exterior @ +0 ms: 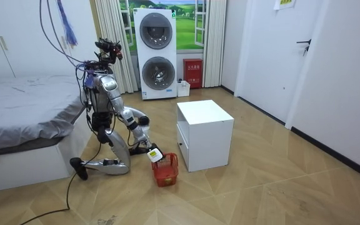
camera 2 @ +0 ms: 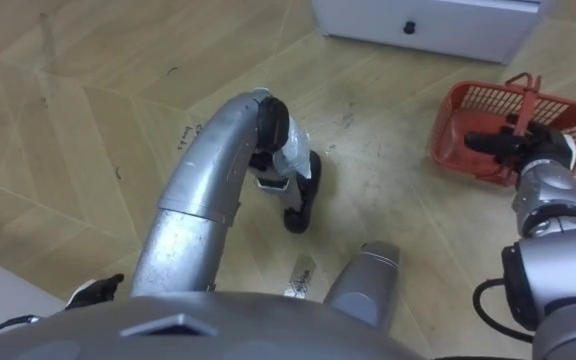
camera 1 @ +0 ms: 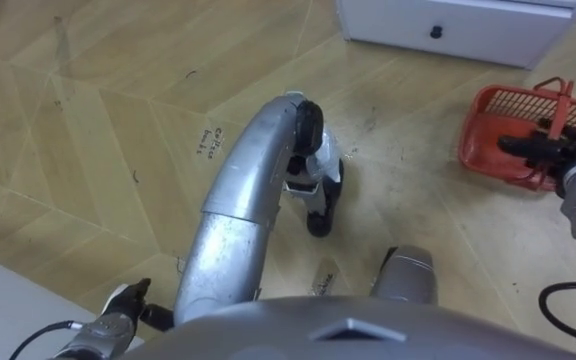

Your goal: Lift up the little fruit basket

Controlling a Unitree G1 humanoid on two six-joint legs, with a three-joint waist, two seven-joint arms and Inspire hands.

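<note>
Red basket (camera 2: 455, 150) on floor (camera 2: 88, 120), right hand (camera 2: 534, 150) fingers (camera 2: 488, 142) at its handle (camera 2: 524, 100), grip unclear.

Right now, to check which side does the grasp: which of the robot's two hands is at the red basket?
The right hand, over the red basket on the floor; the left hand hangs far off at the view's lower left.

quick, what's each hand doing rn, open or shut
left hand: open, low at the robot's left side.
right hand: at the handle of the fruit basket, cannot tell whether it grips.
</note>
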